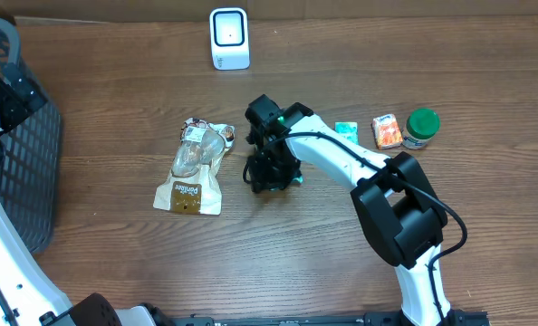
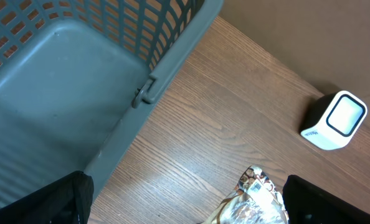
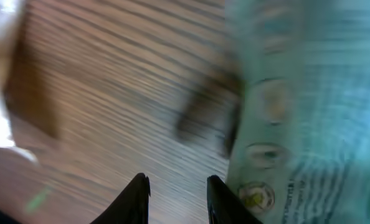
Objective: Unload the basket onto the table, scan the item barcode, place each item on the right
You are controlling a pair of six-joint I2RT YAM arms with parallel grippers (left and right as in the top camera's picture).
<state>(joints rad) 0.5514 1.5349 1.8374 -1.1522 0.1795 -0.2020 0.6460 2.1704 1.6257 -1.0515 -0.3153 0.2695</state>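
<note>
From above, the right gripper [image 1: 271, 172] sits low over the middle of the table, its dark head hiding whatever is beneath it; only a sliver of green shows at its right edge. The scanner [image 1: 229, 38] stands well apart at the far edge. A clear snack bag [image 1: 194, 167] lies just left of the gripper, and a small teal packet [image 1: 346, 130], an orange packet [image 1: 387, 131] and a green-lidded jar [image 1: 421, 128] wait to the right. The risk I see here is plain — the arm covers its own target, so a poor grip would go unnoticed from this angle.

The left wrist view shows the grey basket [image 2: 60, 81], the scanner again and the bag's crinkled top. The left gripper [image 2: 185, 202] has its fingers spread wide at the frame's corners, holding nothing. It hangs beside the basket wall, and a careless swing could knock it.

The right wrist view is smeared with motion. The two fingertips [image 3: 138, 193] stand a narrow gap apart with bare wood between them; a pale green package [image 3: 297, 124] — likely the item to scan — lies just to their right, outside the gap. If the jaws close now, I judge they would pinch air or nudge the package aside, and its barcode side cannot be made out.
</note>
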